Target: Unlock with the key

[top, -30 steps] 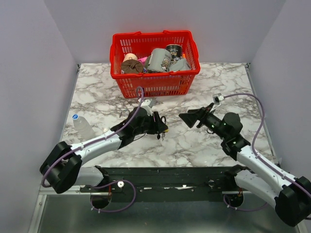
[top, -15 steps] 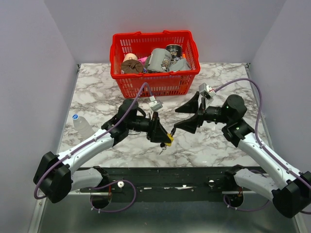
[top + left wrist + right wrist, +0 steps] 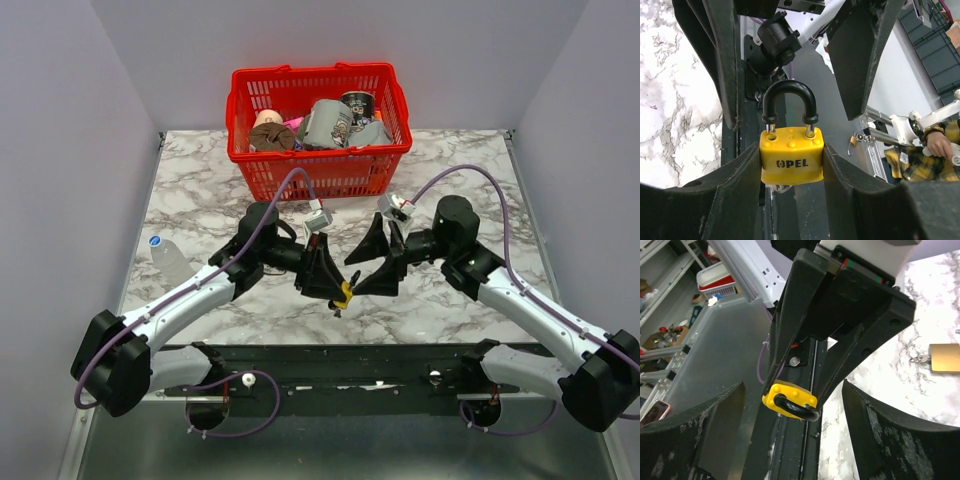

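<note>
Two arms meet a little toward 6 o'clock of the middle of the marble counter. There the left gripper clamps a yellow padlock by its sides, holding it in the air near the counter's front edge, with the black rail just beyond. The right gripper faces it from 3 o'clock, spread wide and holding nothing, its fingertips close beside the lock. Whether the lower tip touches the yellow body cannot be told from overhead. Open marble lies at 3 o'clock behind the right arm and at 10 o'clock behind the left. A red basket takes up the 12 o'clock edge, a clear bottle lies at 9 o'clock near the counter's left edge, and grey walls close in three sides. The padlock's black shackle sits popped up from the body. The key shows only as a sliver of grey metal poking from under the padlock's base, the rest hidden by the lock and the gripper's fingers. In the right wrist view a brass padlock lies on the marble at 3 o'clock, cut off by the frame edge. "OPEL" is printed in black on the yellow body. The print on a can in the basket is too small to read.
</note>
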`<state>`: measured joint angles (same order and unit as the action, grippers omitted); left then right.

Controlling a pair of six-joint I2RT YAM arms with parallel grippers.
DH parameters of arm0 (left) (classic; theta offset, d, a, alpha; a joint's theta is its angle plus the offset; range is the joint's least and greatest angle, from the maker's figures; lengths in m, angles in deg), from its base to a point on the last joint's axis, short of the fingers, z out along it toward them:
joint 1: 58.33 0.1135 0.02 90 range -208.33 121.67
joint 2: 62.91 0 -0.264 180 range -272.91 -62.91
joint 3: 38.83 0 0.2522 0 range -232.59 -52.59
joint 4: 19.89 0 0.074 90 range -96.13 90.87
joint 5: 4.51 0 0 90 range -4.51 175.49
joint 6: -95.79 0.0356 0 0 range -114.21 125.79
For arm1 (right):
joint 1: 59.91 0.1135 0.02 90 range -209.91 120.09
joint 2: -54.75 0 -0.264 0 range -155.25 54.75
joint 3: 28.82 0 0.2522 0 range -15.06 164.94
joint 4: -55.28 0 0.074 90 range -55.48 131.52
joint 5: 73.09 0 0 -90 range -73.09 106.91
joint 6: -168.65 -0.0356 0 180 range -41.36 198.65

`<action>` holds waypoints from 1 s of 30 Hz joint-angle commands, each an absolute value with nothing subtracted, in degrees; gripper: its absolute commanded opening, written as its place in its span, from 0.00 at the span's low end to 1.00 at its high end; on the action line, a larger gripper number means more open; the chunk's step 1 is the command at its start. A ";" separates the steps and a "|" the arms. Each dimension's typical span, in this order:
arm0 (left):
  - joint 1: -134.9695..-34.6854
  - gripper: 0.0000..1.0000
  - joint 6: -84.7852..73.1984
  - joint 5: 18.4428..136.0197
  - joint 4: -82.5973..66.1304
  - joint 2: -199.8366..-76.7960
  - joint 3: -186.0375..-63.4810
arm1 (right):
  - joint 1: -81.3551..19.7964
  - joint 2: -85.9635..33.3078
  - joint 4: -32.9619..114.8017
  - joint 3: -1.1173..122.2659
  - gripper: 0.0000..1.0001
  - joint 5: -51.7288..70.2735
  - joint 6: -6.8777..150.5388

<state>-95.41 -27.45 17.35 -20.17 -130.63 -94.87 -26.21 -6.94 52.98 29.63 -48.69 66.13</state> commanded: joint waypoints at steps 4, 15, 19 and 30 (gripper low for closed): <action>-94.45 0.00 -30.51 14.12 -28.28 -130.06 -93.90 | -24.84 -7.65 50.57 28.62 0.82 -51.73 67.31; -93.66 0.00 -30.34 15.18 -28.37 -130.59 -93.37 | -24.66 -9.32 55.66 27.48 0.42 -51.64 62.91; -93.57 0.00 -30.07 15.44 -28.10 -130.76 -93.46 | -24.66 -9.76 56.63 27.39 0.35 -51.82 61.86; -93.31 0.00 -19.98 23.69 -14.76 -129.62 -95.83 | -24.66 -9.14 55.58 27.57 0.12 -49.97 61.15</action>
<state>-93.57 -27.95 14.77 -21.81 -130.48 -93.67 -25.25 -9.36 53.88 27.46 -50.11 62.00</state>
